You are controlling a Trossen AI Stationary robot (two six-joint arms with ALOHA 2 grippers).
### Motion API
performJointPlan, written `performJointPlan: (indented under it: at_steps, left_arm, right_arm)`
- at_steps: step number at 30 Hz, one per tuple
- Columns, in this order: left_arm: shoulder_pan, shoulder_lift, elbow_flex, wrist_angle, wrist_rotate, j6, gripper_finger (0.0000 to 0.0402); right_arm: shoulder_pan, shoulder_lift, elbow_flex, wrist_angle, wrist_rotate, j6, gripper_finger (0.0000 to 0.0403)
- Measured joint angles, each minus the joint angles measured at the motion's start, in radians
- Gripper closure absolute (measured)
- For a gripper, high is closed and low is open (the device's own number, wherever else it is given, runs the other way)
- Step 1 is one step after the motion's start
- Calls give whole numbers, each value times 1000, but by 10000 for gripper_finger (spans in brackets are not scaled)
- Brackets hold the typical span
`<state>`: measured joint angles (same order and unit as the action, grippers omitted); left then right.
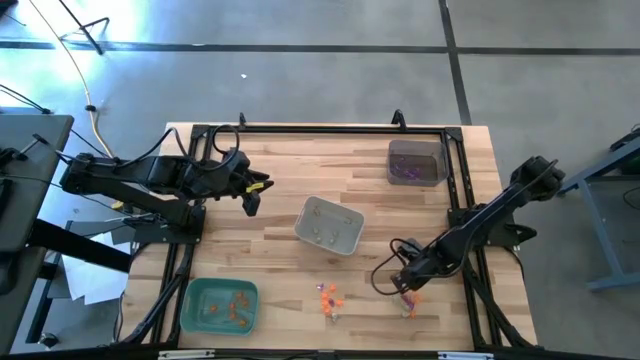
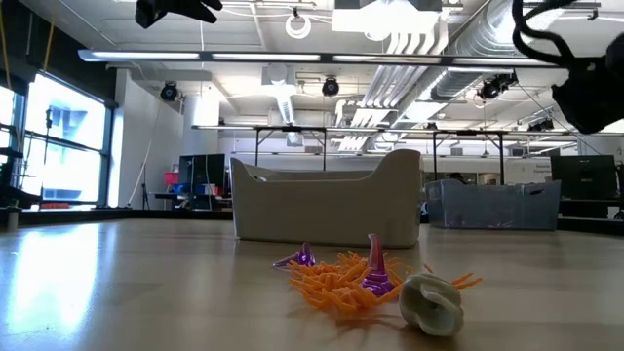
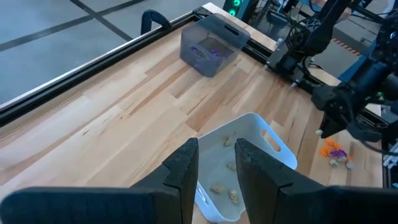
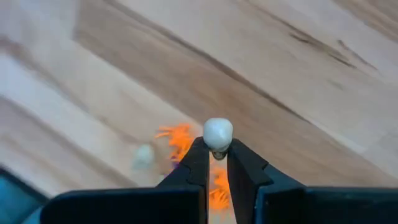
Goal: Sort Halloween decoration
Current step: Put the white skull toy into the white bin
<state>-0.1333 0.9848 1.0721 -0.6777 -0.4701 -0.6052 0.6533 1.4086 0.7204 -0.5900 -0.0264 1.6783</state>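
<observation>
Near edge, left: green tray (image 1: 220, 305) holding orange trinkets. Near edge, centre: loose pile (image 1: 328, 297) of orange and purple pieces on bare wood, with a pale skull (image 2: 430, 303) lying at its right side in the low view. Near right: right gripper (image 4: 216, 163) above the table just right of that pile, fingers closed on a pale skull trinket (image 4: 217, 133) pinched at the tips and clear of the wood. Middle: white tray (image 1: 328, 225) holding a few pale pieces. Left of middle: left gripper (image 3: 216, 167) idle above the table, fingers parted, holding nothing. Far right: grey tray (image 1: 417, 162) with purple pieces. Step in hand, by judgement: one pale piece picked and lifted, ready for carrying. Next move likely calls for travel up-table and left to the white tray, staying high enough to clear its rim, then release over the other pale pieces; the grip is slight, so a slow carry suits.
</observation>
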Motion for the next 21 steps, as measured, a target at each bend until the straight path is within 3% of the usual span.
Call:
performJointPlan:
  at_steps: [11, 21]
  left_arm:
    - [0, 0, 0, 0, 0, -3, 307]
    - [0, 0, 0, 0, -1, 7, 307]
  right_arm:
    - [1, -166, 2, 99, 113, -3, 383]
    - [-30, -292, 3, 153, 316, -74, 383]
